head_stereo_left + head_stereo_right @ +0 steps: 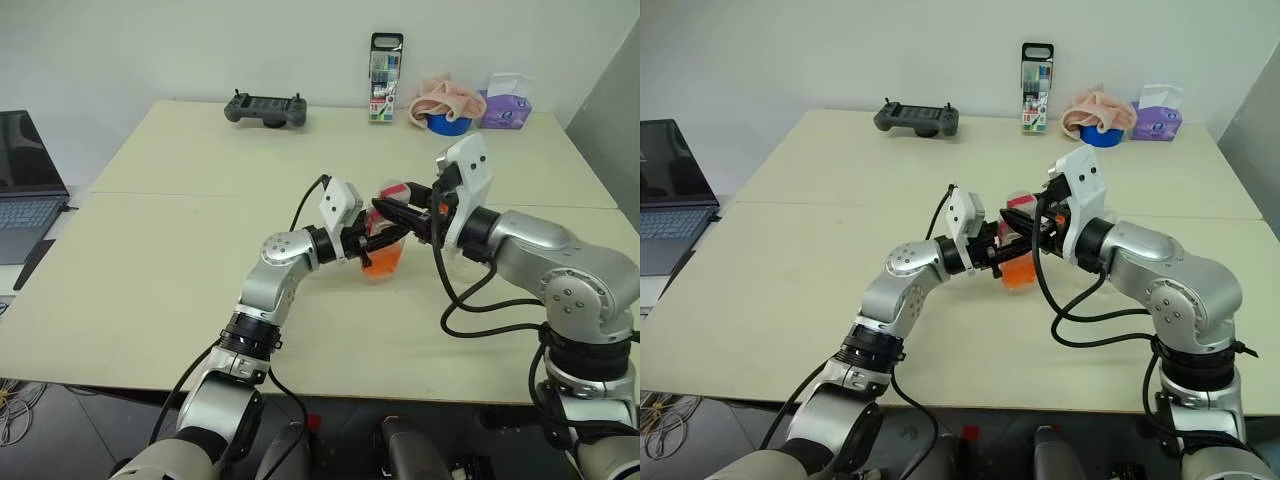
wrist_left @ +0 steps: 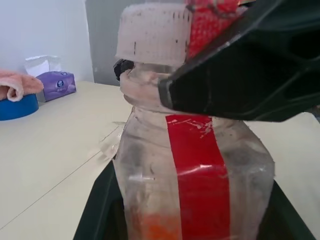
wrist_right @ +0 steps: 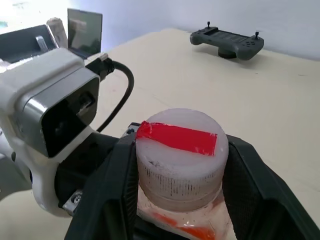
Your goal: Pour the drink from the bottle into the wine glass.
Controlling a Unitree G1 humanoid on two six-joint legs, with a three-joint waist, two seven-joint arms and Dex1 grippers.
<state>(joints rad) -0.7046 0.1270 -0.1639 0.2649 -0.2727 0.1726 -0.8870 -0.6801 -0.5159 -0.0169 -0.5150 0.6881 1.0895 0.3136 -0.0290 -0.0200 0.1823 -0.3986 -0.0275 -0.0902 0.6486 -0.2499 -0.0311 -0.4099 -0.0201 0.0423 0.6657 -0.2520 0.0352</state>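
- Nearest, the left pincer is clamped tight on the body of the small clear plastic bottle with a pinkish-red strip down its side, holding it upright in mid-worktop, above the pale cream worktop.
- Inside it, the translucent orange-red drink sits low, so little of the bottle is filled.
- Above that, the right pincer comes in roughly level from the robot's right, its two black fingers set on either side of the white ribbed cap with a red strip across its top; they stand part open around the cap, and whether they already press on it is hard to judge.
- The relation that matters: the bottle's long axis stands near vertical, and the cap lies straight between the right pincer's fingers, so that arm is the one placed to twist it off while the left steadies the body.
- I cannot make out the wine glass; a faint clear shape beside the bottle in the left wrist view might be it, but I cannot tell.
- The right pincer hides most of the bottle's neck in the eye views.
- Farther back lie a dark grey handheld controller, a tall black-framed marker pack and a purple tissue pack.
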